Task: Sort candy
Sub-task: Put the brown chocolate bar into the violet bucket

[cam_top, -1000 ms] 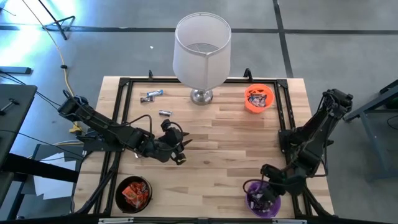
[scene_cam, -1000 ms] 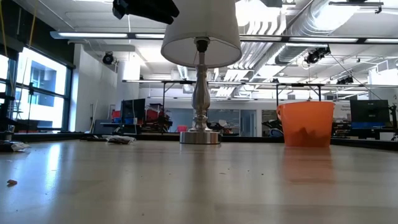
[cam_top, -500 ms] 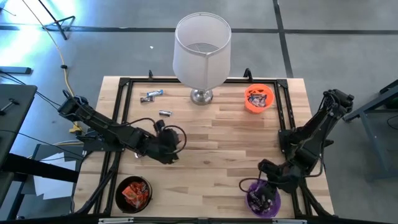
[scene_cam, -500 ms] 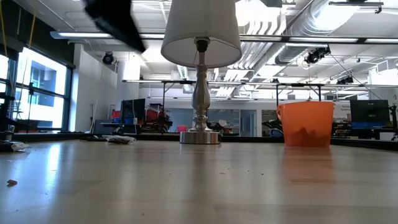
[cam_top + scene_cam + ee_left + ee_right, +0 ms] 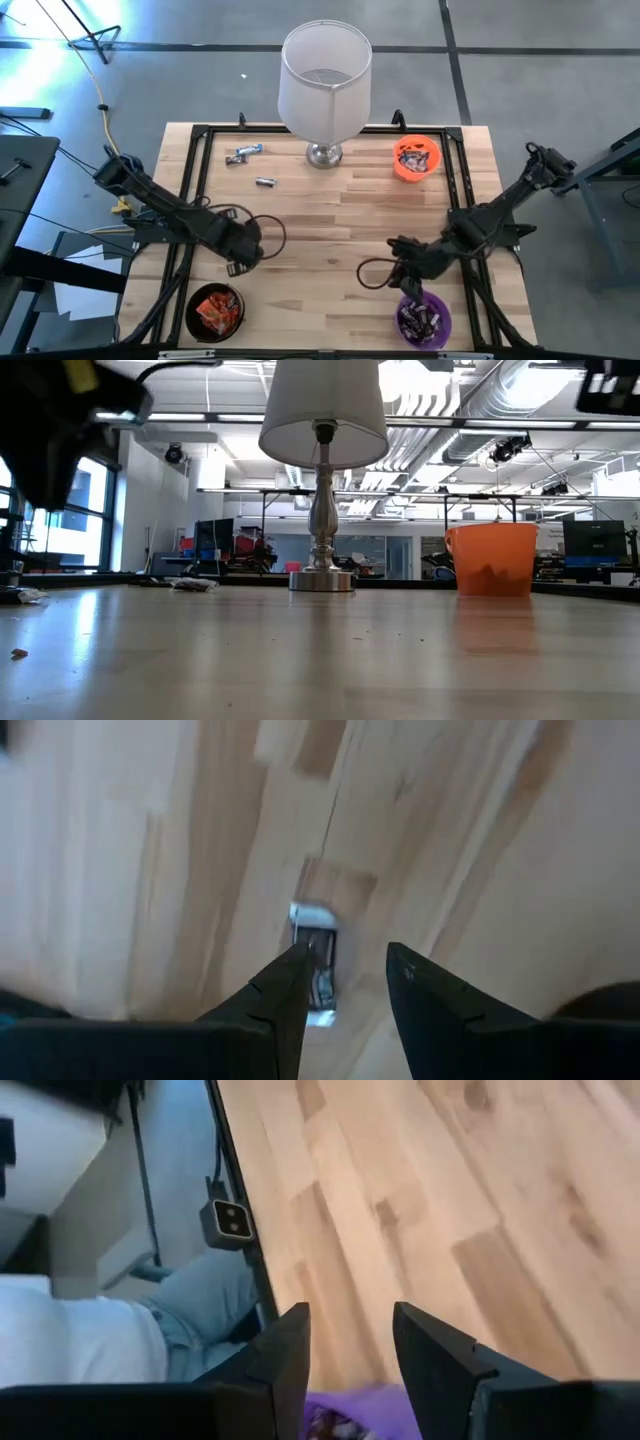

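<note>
A silvery-wrapped candy (image 5: pixel 316 935) lies flat on the wood straight below my left gripper (image 5: pixel 347 950). That gripper is open, points down and hangs above the candy (image 5: pixel 10 595) at the table's near left (image 5: pixel 238 260). Three more candies (image 5: pixel 245 152) (image 5: pixel 265 182) lie at the far left. My right gripper (image 5: pixel 350 1310) is open and empty. It slants down just past the far-left side of the purple bowl (image 5: pixel 425 318), at the near right (image 5: pixel 400 263). The purple bowl, the black bowl (image 5: pixel 215 310) and the orange bowl (image 5: pixel 417 158) hold candy.
A tall lamp with a white shade (image 5: pixel 323 85) stands at the far middle. A black frame (image 5: pixel 200 135) runs round the table's edges. A person in jeans (image 5: pixel 190 1315) sits beyond the near edge. Bare wood lies between the two arms.
My left gripper has gone toward the table's left and near edges, sunk, and tipped over until it points straight down. My right gripper has swung from above the purple bowl toward the table's middle, rolling as it went.
</note>
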